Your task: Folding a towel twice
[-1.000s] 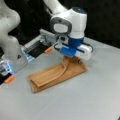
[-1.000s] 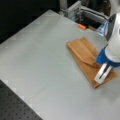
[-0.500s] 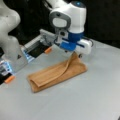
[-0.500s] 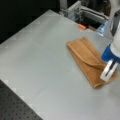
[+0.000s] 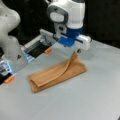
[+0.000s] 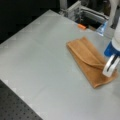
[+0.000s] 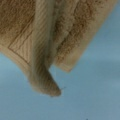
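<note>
Lying folded – towel [image 5: 56,73] | long axis left-bottom to right-top | corner raised at fingers [image 5: 75,51]

The soft orange-brown terry towel [image 5: 56,75] [image 6: 90,60] [image 7: 72,32] lay folded once into a long strip on the table, one corner of its top layer lifted and curling.

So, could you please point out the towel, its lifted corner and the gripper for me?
towel [image 5: 50,75]: a front view, on the flat folded middle.
lifted corner [image 5: 74,56]: a front view, on the raised end beneath the gripper.
gripper [image 6: 110,68]: a front view, at the towel's end.
</note>
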